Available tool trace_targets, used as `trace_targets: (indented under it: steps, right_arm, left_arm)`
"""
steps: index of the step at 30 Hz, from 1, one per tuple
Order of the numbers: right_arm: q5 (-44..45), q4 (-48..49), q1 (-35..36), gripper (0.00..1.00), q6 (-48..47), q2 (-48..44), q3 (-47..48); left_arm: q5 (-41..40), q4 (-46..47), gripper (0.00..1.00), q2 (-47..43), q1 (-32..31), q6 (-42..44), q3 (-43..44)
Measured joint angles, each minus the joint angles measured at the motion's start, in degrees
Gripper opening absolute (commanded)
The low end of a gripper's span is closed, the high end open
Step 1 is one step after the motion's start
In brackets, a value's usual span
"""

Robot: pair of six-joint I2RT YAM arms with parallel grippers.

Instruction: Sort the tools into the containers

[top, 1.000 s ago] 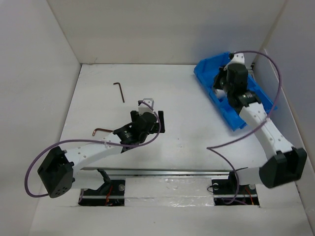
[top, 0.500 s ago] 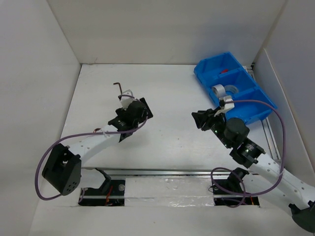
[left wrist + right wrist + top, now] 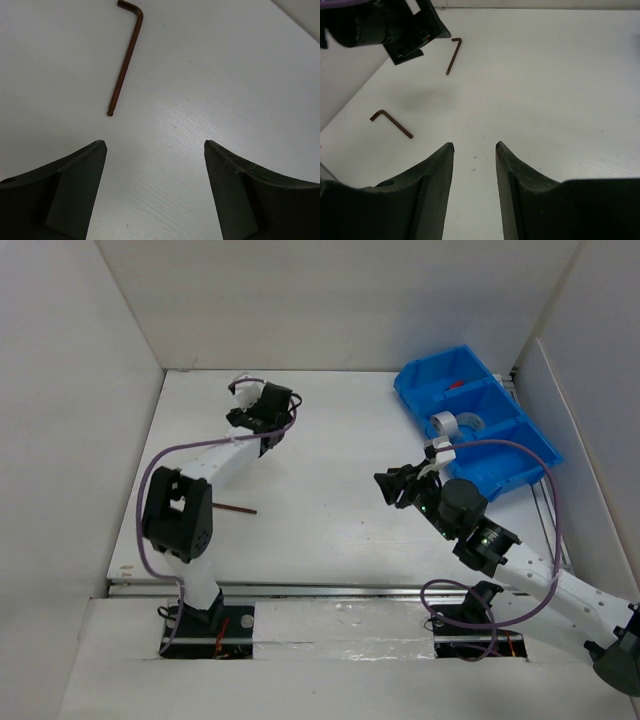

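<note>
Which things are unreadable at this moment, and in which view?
1. Far hex key: in the top view it is hidden under the left arm; it is clear only in the wrist views.
2. Near hex key: in the top view its bent end is behind the left arm's elbow.
3. Red item in the blue bin: in the top view it is too small to identify, and the bin is absent from both wrist views.
</note>
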Motion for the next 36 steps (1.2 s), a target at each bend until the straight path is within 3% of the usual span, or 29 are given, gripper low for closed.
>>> trace_targets:
  steps: [4,6,17,32,36]
  right_arm:
    - [0.17,-0.83,0.17,0.45,-0.07,-1.46,0.00]
    - [0.24,-1.09,0.20,0.45,-0.04,-3.78,-0.02]
    - [-1.55,0.96,0.68,0.45,0.04,-18.51,-4.44]
    - [-1.49,1.53,0.90,0.45,0.81,-16.70,-5.11]
    - [-1.77,1.62,0.90,0.45,1.01,-16.92,-5.11]
  left_arm:
    - [0.59,-3.41,0.58,12.11,3.02,2.89,11.43]
    - [2.23,-4.81,0.54,16.06,4.81,4.09,14.08]
    - [8.55,-9.90,0.55,26.62,9.88,11.82,25.53]
    - [13.16,-10.32,0.52,30.16,13.84,16.83,26.53]
    - [13.35,-9.88,0.47,31.76,14.73,17.64,26.71]
